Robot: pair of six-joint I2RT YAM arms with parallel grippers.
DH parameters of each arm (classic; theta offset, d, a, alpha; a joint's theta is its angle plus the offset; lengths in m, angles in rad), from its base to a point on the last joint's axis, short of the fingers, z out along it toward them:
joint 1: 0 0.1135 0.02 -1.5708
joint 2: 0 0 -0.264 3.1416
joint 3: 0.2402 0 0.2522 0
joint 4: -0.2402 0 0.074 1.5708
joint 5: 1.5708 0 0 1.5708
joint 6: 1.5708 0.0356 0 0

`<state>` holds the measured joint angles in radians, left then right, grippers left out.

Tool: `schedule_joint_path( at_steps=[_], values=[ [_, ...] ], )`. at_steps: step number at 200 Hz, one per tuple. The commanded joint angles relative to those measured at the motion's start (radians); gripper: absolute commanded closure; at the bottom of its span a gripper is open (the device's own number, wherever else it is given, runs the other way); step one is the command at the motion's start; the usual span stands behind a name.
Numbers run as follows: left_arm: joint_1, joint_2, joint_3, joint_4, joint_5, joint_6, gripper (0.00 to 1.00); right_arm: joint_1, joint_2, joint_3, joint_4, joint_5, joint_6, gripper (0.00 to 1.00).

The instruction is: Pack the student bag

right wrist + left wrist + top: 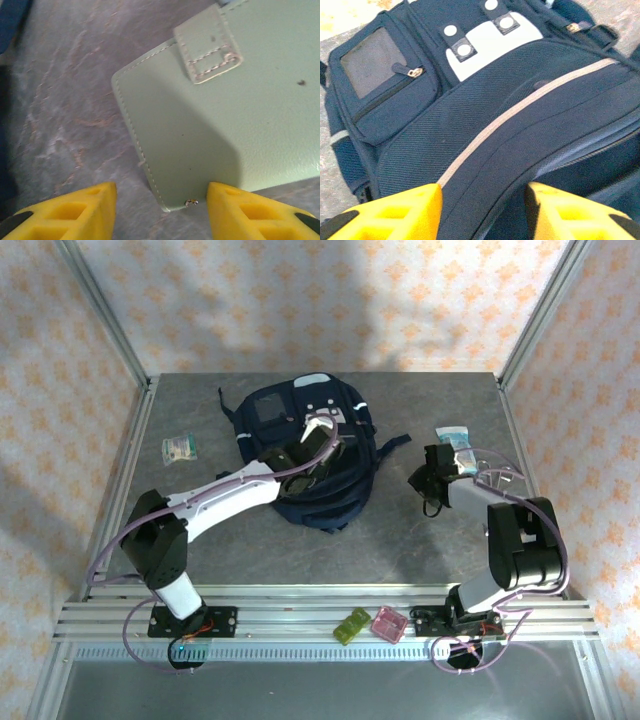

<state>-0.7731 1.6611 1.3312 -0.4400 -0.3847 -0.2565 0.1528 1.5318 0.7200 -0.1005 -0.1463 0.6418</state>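
**Top external view.** The student bag (275, 410) lies flat at the middle rear of the counter (400, 540), front face up. Your left end effector (318, 440) hangs over the bag's upper half. Your right end effector (435, 475) sits well to the bag's right, just beside a pale item (450, 434).

**Left wrist view.** The left end effector (485, 200) stands part-open, its fingers straddling a raised fold of the student bag (485, 115) beside the light stripe (520, 107). No pinch is evident. Judgement: you have placed it there to lift the fold and open the bag.

**Right wrist view.** The right end effector (162, 197) is part-open and holds nothing. It is lined up on the near corner of a pale green wallet (225, 115) lying flat on the counter (65, 100). Judgement: it is positioned for a pick destined for the bag, and the flat wallet offers little edge to grip.
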Motion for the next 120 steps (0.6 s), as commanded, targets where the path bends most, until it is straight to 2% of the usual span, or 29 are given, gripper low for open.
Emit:
schedule_joint_path(
  at_steps=[1, 35, 64, 85, 104, 120],
  values=[
    [-0.012, -0.064, -0.019, -0.001, 0.045, -0.056, 0.49, 0.041, -0.035, -0.047, -0.007, -0.072, 0.003, 0.51],
    [-0.012, -0.099, -0.051, 0.053, 0.134, -0.096, 0.48, 0.132, -0.149, -0.145, -0.045, -0.14, 0.029, 0.52],
    [-0.025, -0.069, -0.051, 0.09, 0.235, -0.117, 0.47, 0.214, -0.288, -0.204, -0.109, -0.19, 0.048, 0.55],
    [-0.05, -0.016, -0.029, 0.106, 0.29, -0.12, 0.47, 0.216, -0.41, -0.185, -0.191, -0.189, 0.023, 0.54],
    [-0.071, 0.051, 0.015, 0.113, 0.346, -0.119, 0.46, 0.206, -0.499, -0.128, -0.29, -0.111, 0.024, 0.47],
    [-0.08, 0.124, 0.069, 0.121, 0.419, -0.12, 0.44, 0.159, -0.543, -0.121, -0.316, -0.106, 0.053, 0.4]
  ],
)
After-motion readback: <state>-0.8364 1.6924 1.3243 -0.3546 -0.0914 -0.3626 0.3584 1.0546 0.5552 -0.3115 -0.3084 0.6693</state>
